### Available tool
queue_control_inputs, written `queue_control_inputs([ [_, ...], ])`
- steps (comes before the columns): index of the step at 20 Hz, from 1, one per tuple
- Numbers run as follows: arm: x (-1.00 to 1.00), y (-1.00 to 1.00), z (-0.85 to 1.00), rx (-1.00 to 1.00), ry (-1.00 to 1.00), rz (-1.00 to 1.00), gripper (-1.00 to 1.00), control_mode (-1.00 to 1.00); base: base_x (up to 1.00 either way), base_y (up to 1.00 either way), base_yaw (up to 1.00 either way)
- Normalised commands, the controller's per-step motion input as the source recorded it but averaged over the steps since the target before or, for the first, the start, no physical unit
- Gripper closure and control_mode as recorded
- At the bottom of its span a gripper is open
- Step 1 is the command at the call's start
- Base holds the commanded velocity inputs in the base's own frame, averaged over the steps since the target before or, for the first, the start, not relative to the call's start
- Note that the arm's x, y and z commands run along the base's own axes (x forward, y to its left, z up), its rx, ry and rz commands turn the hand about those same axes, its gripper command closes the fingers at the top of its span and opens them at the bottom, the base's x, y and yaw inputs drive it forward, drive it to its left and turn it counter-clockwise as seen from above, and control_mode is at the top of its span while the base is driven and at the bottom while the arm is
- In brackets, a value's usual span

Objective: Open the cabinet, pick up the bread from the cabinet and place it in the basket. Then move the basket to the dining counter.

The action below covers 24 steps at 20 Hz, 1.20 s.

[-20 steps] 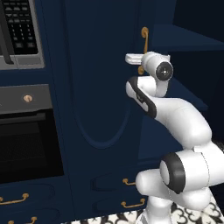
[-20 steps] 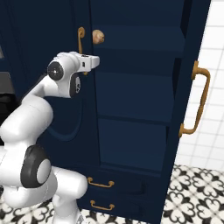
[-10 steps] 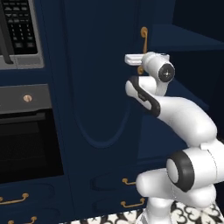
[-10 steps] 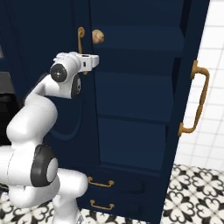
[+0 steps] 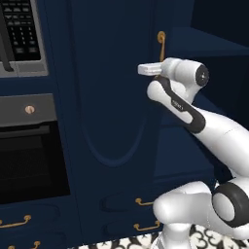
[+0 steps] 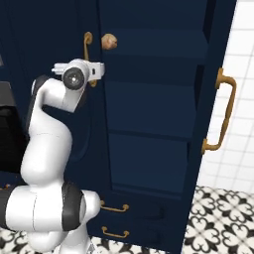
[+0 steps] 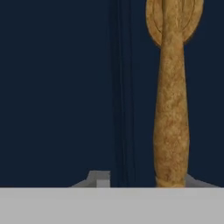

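The tall dark blue cabinet [image 6: 149, 99] is half open. Its right door [image 6: 218, 99] swings wide, so the shelves show. The left door [image 5: 112, 97] looks shut, and the robot's hand is right up at that door's long brass handle [image 7: 171, 109]. In the hand view the handle stands very close, a bit to the right. I can tell that the claw is open wide, because its tips show far apart in the hand view. The bread [image 6: 109, 41], a small round brown bun, sits on a high shelf just beside the top of the left handle. So I think the opening step is partly done. Picking up the bread, putting it in the basket, and moving the basket are all left to do.
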Motion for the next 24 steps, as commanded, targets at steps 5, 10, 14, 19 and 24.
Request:
queue_control_inputs([
  [5,-1.0,1.0,-0.06,0.0,0.11,0.0,1.0,-1.0,0.0,0.0,0.0],
  [10,-1.0,1.0,-0.14,0.0,0.09,0.0,1.0,-1.0,0.0,0.0,0.0],
  [14,-1.0,1.0,-0.19,0.0,0.06,0.0,1.0,-1.0,0.0,0.0,0.0],
  [19,-1.0,1.0,-0.33,0.0,0.02,0.0,1.0,-1.0,0.0,0.0,0.0],
  [24,-1.0,1.0,-0.49,0.0,0.0,0.0,1.0,-1.0,0.0,0.0,0.0],
])
